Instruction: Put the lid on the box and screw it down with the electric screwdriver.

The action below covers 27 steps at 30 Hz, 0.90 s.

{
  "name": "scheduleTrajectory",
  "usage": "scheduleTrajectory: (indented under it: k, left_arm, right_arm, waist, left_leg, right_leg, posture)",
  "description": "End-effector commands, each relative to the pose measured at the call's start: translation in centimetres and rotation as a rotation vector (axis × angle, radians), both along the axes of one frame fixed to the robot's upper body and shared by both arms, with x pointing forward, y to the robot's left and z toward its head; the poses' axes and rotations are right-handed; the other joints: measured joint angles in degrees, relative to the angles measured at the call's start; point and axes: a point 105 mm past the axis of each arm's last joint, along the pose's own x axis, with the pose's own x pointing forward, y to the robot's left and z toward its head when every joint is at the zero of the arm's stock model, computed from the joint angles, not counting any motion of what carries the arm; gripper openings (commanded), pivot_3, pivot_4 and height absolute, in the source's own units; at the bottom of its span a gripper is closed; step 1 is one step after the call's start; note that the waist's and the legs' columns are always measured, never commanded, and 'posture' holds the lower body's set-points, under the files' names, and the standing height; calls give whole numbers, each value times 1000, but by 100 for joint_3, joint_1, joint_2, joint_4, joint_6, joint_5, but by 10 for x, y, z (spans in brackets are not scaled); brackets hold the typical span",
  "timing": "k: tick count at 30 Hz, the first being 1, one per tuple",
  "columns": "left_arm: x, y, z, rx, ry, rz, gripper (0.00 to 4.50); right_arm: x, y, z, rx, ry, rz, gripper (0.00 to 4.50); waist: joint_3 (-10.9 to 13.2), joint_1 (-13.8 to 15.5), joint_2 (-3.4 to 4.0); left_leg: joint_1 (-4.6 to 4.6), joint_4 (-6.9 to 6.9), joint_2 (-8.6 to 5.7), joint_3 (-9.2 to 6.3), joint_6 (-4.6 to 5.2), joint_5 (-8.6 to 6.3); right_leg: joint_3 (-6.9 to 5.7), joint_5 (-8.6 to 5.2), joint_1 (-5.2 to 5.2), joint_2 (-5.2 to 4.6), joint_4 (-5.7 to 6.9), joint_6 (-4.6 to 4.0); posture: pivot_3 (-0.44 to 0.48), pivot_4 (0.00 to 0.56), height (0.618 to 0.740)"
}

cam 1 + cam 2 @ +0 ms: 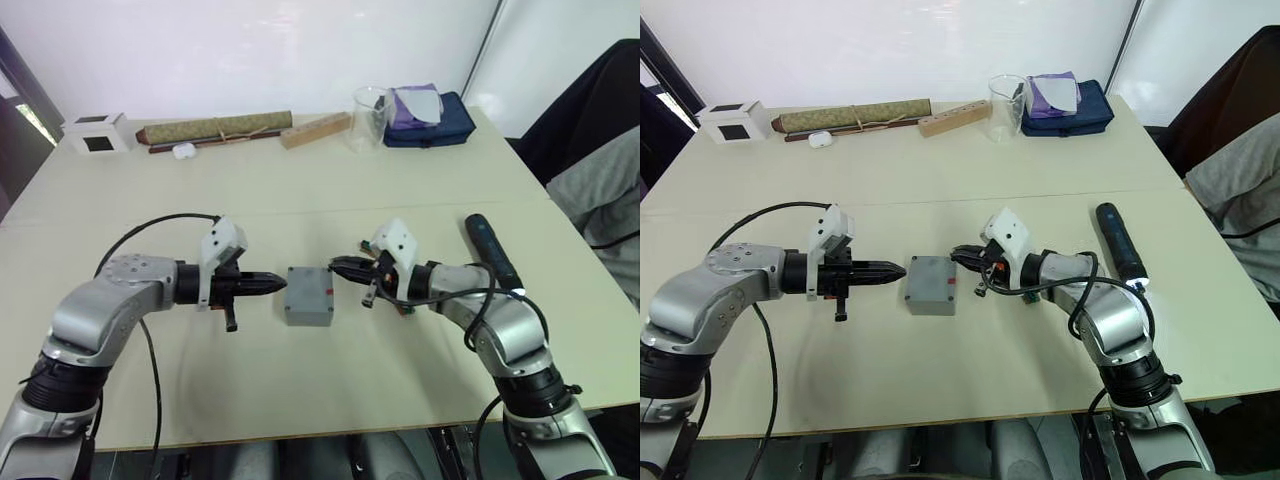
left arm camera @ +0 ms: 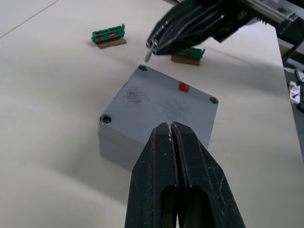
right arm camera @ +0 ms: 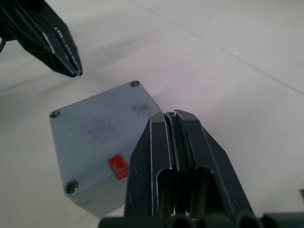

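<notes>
I read the lid (image 1: 307, 290) seated on the box (image 1: 308, 312). Screwdriver (image 1: 491, 248) lies lengthwise beyond right end effector (image 1: 338, 266), which pinches a small screw; left end effector (image 1: 276, 284) closed, empty.

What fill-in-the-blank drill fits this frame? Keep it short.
1. The small square grey plastic box sits on the table between the two ____.
2. The long slim black cylindrical electric screwdriver lies on the table beside the robot's ____ arm.
3. The left gripper points at the box with its fingers ____.
4. The small mark on the box is coloured ____.

Missing words: grippers; right; shut; red.
</notes>
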Motion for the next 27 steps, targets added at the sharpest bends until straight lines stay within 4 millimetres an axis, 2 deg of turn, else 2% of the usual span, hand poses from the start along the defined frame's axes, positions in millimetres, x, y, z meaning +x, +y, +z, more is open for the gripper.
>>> scheduleTrajectory:
  k: [1,18,20,21,27]
  left_arm:
    - [-1,-3,11,-15,-42,-14,0]
    - [2,-5,10,-13,-56,-9,0]
    - [3,-6,11,-14,-59,-11,0]
    - [3,-6,11,-16,-61,-12,0]
    - [2,-7,11,-18,-62,-14,0]
  right_arm:
    - [-1,0,6,7,-28,3,37]
    - [4,0,-3,-13,-22,-14,37]
    - [4,0,-3,-17,-22,-11,692]
    - [4,0,-3,-16,-20,-8,850]
    - [4,-1,-3,-22,-19,-12,3287]
  waist:
    - [0,2,0]
    - [0,3,0]
    - [0,4,0]
    - [0,3,0]
    - [0,3,0]
  left_leg:
    - [0,0,0,0,0,0]
    - [0,0,0,1,0,0]
    - [0,0,0,0,0,0]
    - [0,0,0,0,0,0]
    - [0,0,0,0,0,0]
  right_leg:
    - [0,0,0,0,0,0]
    - [0,0,0,-1,0,0]
    - [0,0,0,-1,0,0]
    - [0,0,0,-1,0,0]
    - [0,0,0,0,0,0]
  posture:
    - [0,150,740]
    - [0,150,740]
    - [0,150,740]
    - [0,150,740]
    - [0,150,740]
